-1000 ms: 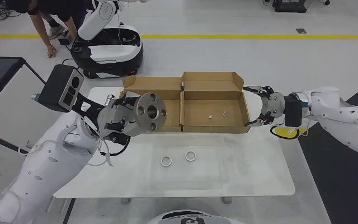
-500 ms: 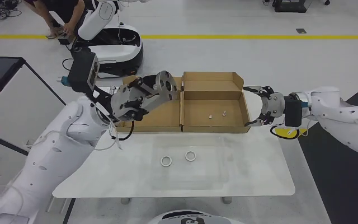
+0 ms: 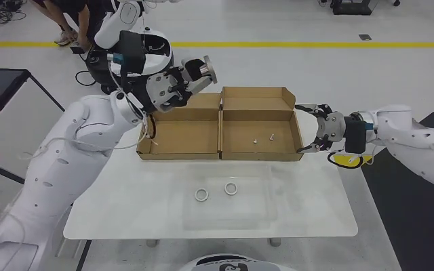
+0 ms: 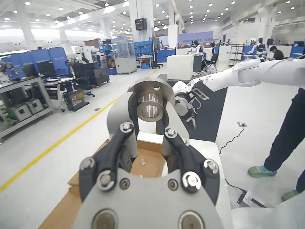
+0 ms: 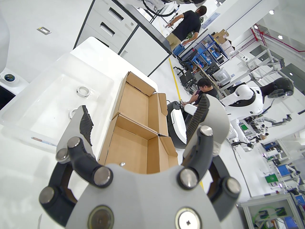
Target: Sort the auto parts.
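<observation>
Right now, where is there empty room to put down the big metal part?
The left cardboard box has a bare floor. The table is bare on either side of the clear tray. Crowded: two rings in the tray, two bolts in the right box, and the open right claw beside that box.

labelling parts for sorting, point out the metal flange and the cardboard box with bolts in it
metal flange (image 4: 149, 100): left wrist view, on its hub
cardboard box (image 3: 239, 137): top view, on its bare floor

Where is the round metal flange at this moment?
In the top view, the flange sits clamped in the left tool, raised in the air near the far edge of the left cardboard box.
</observation>
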